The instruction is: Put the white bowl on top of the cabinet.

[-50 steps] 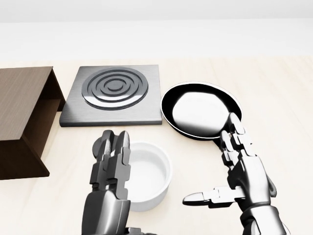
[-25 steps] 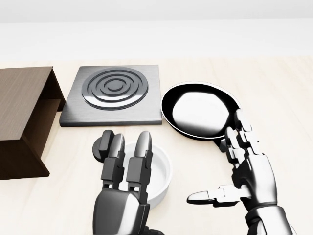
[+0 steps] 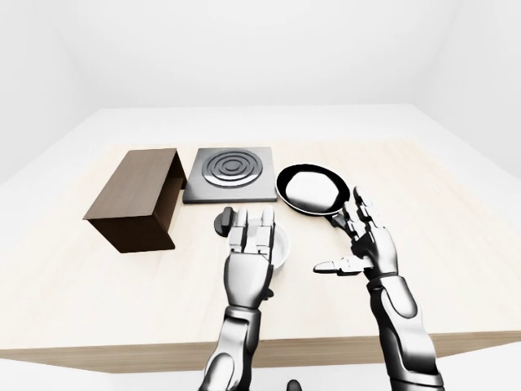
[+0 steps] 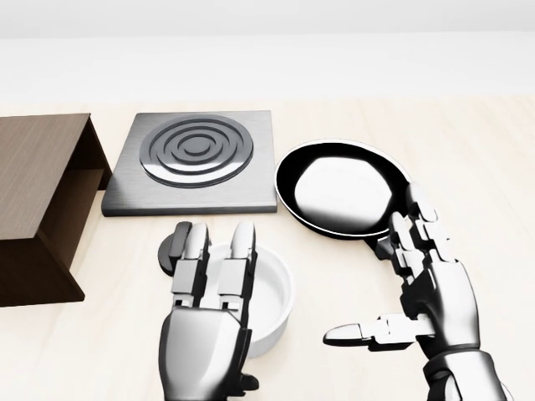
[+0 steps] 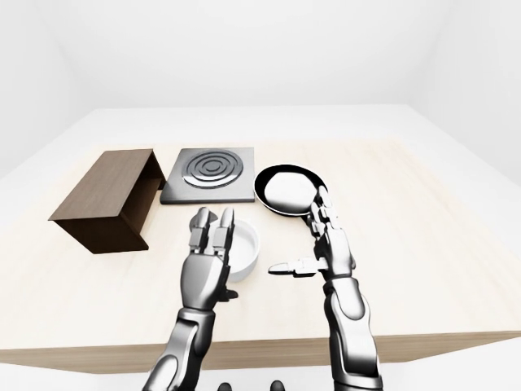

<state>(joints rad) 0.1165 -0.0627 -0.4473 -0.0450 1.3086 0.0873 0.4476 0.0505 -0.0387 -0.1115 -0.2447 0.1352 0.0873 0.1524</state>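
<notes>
A pale wooden desk [image 3: 73, 285] stands in a white room; in the left-eye view the brown cabinet [image 3: 137, 198] lies at 9 o'clock of the hob [image 3: 229, 173].

In the head view the white bowl [image 4: 266, 296] rests on the desk at 7 o'clock of the black pan [image 4: 343, 189]. The left robot hand [image 4: 207, 322] hovers over the bowl's left side, fingers straight, holding nothing. The right robot hand [image 4: 422, 292] is spread open, empty.

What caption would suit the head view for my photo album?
Left hand open over the white bowl, right hand open beside the black pan, cabinet at left.
</notes>
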